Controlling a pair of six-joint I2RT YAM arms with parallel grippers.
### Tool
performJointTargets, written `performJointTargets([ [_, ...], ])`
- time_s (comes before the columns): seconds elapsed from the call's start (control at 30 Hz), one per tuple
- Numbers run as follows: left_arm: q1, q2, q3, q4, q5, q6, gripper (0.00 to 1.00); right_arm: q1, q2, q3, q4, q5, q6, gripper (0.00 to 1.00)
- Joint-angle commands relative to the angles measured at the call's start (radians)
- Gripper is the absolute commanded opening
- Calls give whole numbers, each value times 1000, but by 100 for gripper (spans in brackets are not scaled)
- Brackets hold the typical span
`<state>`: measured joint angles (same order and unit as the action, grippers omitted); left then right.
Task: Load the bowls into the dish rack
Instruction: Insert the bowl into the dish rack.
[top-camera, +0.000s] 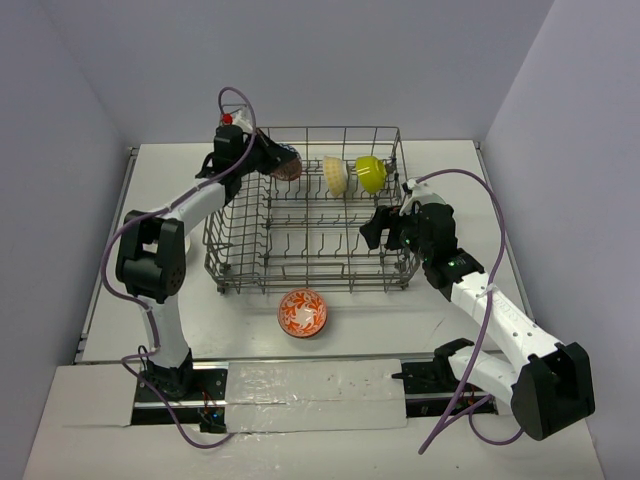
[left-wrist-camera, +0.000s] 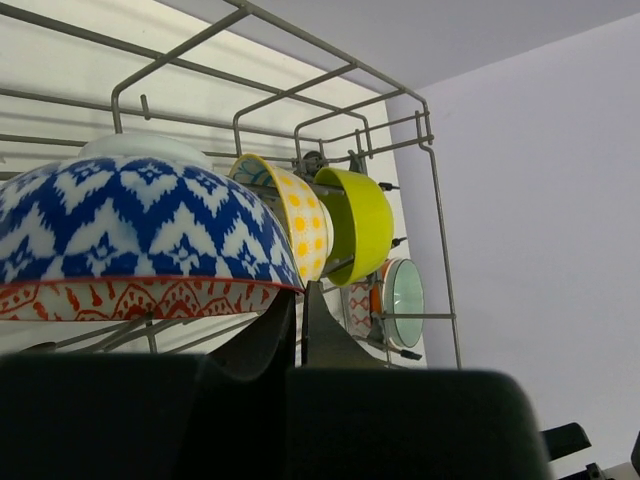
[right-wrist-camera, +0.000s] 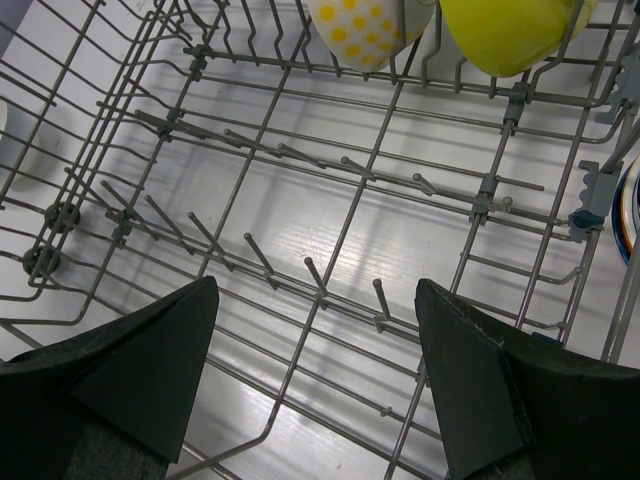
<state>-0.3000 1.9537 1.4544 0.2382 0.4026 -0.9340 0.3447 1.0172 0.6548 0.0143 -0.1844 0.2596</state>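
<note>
Left hand (top-camera: 268, 157), pressed together, pinches the rim of one blue-patterned bowl (top-camera: 287, 163) at the single dish rack's (top-camera: 300, 288) far-left corner. Two bowls stand in its far row: pale yellow bowl (top-camera: 335, 175), then lime bowl (top-camera: 370, 173). One orange bowl (top-camera: 302, 312) sits on the bench (top-camera: 200, 320) in front. Right hand (top-camera: 383, 230) hangs spread over the rack.

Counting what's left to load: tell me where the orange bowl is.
In the top view, the orange patterned bowl sits on the table, just outside the dish rack, against the middle of its near wall.
</note>
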Motion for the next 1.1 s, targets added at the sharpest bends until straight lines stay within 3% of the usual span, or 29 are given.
performJointTargets([
  [0.0, -34, -29, 99, -52, 56, 83, 0, 11, -6, 45, 29, 10, -17, 87],
  [0.47, -103, -27, 313, -362, 39, 288, 0, 19, -5, 46, 24, 19, -22, 87],
  [1.07, -203, -107, 205, -646, 85, 515, 0, 23, -17, 49, 16, 17, -26, 87],
])
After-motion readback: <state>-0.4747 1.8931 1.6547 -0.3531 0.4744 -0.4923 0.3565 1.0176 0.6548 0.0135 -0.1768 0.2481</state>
